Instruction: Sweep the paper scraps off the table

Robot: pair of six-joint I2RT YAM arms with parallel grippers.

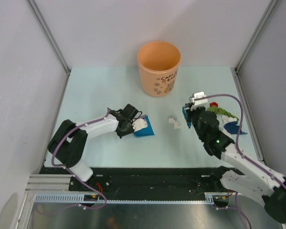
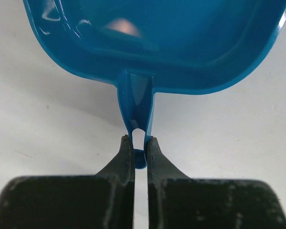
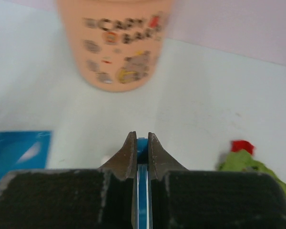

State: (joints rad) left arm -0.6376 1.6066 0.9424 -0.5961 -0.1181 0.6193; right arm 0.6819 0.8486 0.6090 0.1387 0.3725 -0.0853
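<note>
I've got the orange bucket (image 1: 158, 68) upright at my twelve o'clock, cartoon print facing me. Blue dustpan (image 1: 145, 128) at its six o'clock; small blue brush (image 1: 186, 114) at the bucket's five, apart from both.

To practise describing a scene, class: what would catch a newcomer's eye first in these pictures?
The orange bucket stands at the far middle of the table. Left of centre, the left end effector is shut on a blue dustpan. Coloured scraps lie near the right edge, beside the right end effector, which is shut on a blue brush.
</note>
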